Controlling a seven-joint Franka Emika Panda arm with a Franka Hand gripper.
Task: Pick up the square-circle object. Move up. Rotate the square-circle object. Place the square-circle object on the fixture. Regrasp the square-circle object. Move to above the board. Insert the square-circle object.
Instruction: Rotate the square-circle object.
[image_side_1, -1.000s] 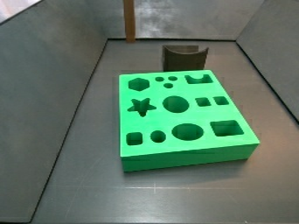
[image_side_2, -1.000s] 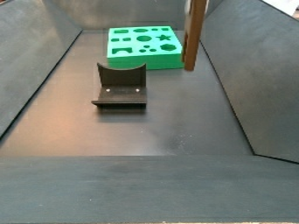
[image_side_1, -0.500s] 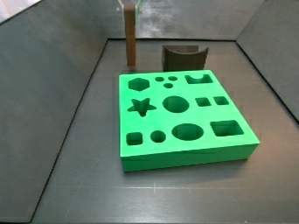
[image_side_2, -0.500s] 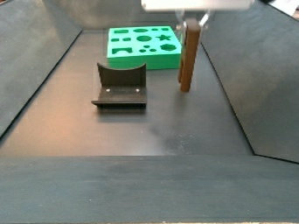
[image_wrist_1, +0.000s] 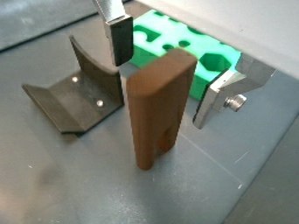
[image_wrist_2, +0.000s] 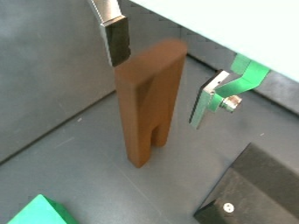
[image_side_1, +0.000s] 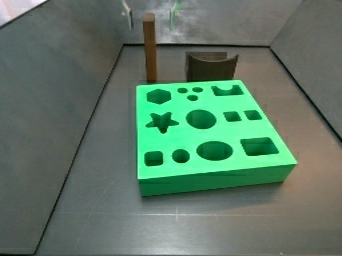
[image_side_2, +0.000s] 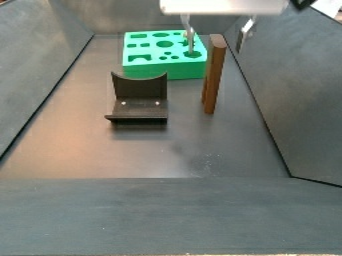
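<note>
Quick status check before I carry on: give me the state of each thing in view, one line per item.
Gripper: open, fingers either side of the block's top, apparently not touching it.
Square-circle object: standing upright on the floor, beside the board, not held.
Fixture: on the floor, nothing on it.
Board: flat on the floor, visible holes unfilled.

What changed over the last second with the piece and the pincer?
The piece came down and now stands upright on the floor beside the fixture. The pincer has opened, its fingers apart from the piece. The board and fixture stayed put.
</note>
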